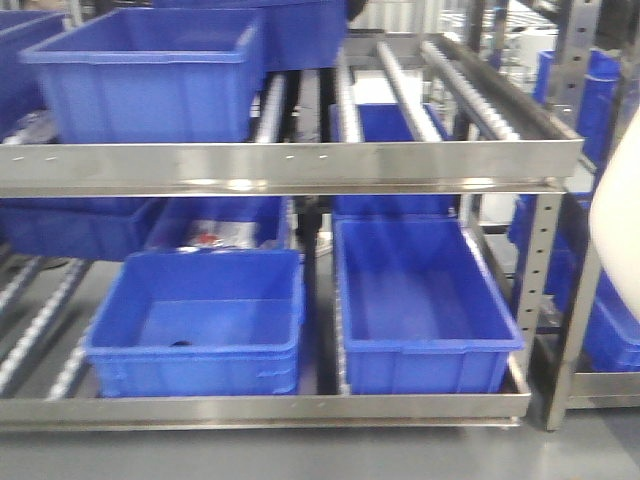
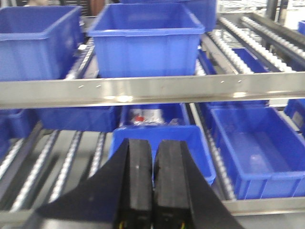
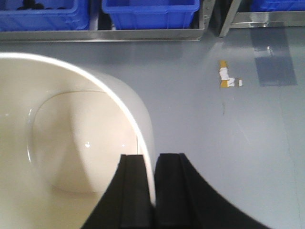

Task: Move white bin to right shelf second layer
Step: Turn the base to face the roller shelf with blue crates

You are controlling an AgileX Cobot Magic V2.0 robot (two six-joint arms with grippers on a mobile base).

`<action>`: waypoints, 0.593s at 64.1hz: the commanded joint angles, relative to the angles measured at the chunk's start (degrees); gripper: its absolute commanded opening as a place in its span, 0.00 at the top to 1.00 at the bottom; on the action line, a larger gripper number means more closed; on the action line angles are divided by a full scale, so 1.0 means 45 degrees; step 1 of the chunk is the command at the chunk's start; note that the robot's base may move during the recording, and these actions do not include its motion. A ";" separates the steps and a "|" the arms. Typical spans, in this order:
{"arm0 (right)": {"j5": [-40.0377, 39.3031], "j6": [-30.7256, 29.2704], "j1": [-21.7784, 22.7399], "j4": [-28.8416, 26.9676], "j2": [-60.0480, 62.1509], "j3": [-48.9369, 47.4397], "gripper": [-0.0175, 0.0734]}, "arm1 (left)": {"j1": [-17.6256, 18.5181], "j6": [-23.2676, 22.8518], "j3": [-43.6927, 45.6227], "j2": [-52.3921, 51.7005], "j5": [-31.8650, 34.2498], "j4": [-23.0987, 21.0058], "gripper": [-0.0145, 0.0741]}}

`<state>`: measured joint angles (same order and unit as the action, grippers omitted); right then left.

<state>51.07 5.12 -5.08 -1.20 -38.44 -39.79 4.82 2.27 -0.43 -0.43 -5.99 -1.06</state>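
Right wrist-mounted view: the right pincer (image 3: 151,160) is clamped on the near wall of the white bin (image 3: 71,138), with one finger inside the rim and the other outside. The bin spreads to the left of and ahead of this pincer, held over the grey floor (image 3: 205,105), and its glossy cream inside holds nothing. A tape scrap (image 3: 228,78) lies on the floor ahead and to the right of the pincer. In the front-facing view the bin shows only as a white curve at the right edge.

The left pincer (image 2: 152,150) has its black pads pressed together with nothing between them. Directly ahead of it, on the lower roller tier, sits the nearest blue crate (image 2: 195,143); the front-facing view shows one small dark object on its floor. Just beyond that, the rear crate (image 2: 152,114) holds silvery packets with a red patch. Ahead and to the right lies the long blue crate (image 2: 257,152), which is bare inside. Above and ahead, past the steel front rail (image 2: 190,88), stands the upper blue crate (image 2: 143,43); what it holds cannot be seen.
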 commanded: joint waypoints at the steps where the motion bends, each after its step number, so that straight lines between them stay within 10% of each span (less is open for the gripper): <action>1: -0.0917 -0.0070 0.0063 -0.0013 0.0025 -0.0327 0.75 | 0.0002 -0.0067 -0.0367 -0.0187 0.1058 -0.0096 0.74; 38: -0.0917 -0.0070 0.0063 -0.0013 0.0025 -0.0327 0.75 | 0.0002 -0.0067 -0.0367 -0.0187 0.1058 -0.0096 0.74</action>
<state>51.07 5.12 -5.08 -1.20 -38.44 -39.79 4.82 2.27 -0.43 -0.43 -5.99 -1.06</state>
